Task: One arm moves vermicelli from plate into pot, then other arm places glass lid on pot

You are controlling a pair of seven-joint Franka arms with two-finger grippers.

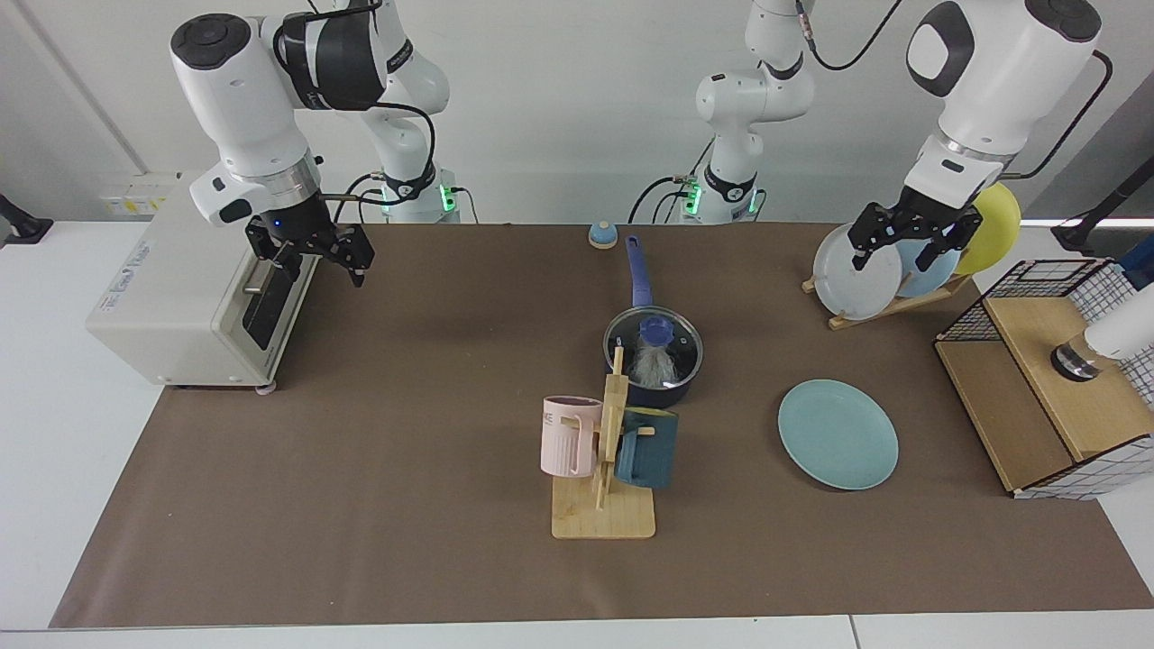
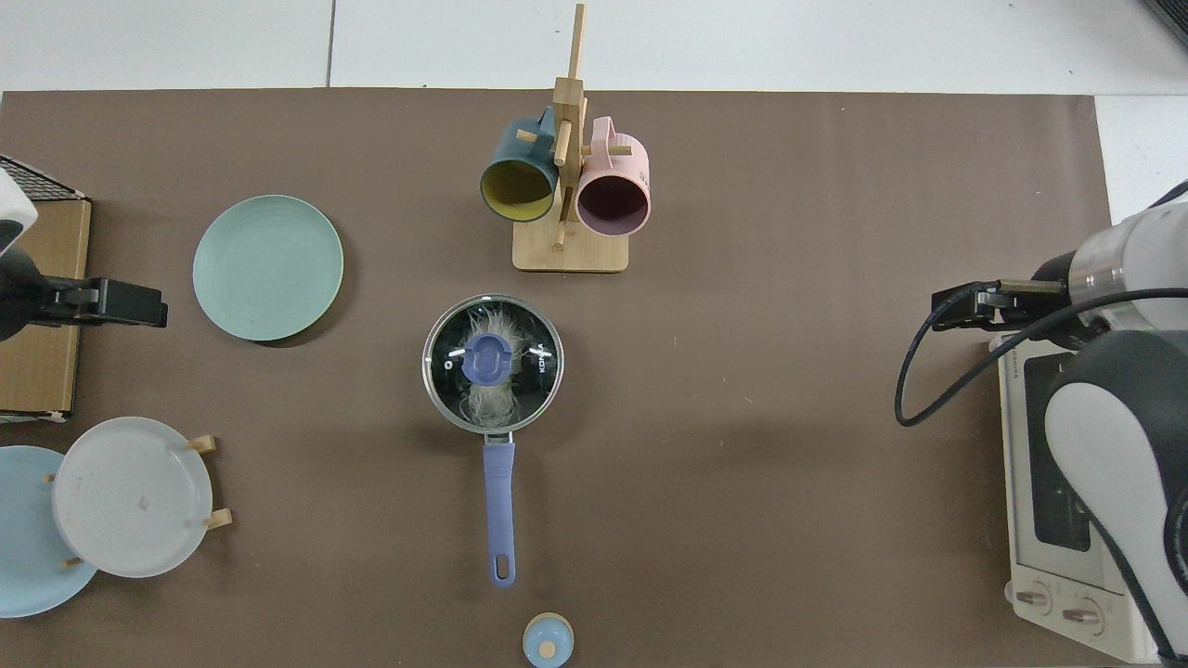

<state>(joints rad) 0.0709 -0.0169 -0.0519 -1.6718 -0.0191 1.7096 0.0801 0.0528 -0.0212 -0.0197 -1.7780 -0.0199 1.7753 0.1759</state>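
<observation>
The navy pot point(image 1: 674, 389) stands mid-table with its blue handle point(image 2: 498, 501) pointing toward the arm bases. Its glass lid point(image 2: 536, 378) with the blue knob point(image 1: 656, 326) lies shut on top. Under the glass I see the white vermicelli point(image 2: 486, 401) inside the pot. The teal plate point(image 1: 838, 434) lies flat and bare beside it. My right gripper point(image 1: 314, 267) hangs open and holding nothing in front of the toaster oven, far from the pot. My left gripper point(image 1: 892, 260) hangs open and holding nothing before the upright plates.
A wooden mug tree point(image 1: 606, 469) with a pink and a dark teal mug stands just in front of the pot. A toaster oven point(image 1: 180, 297), a rack of upright plates point(image 1: 856, 270), a wire-and-wood shelf point(image 1: 1046, 379) and a small blue knob-like object point(image 1: 602, 235) line the edges.
</observation>
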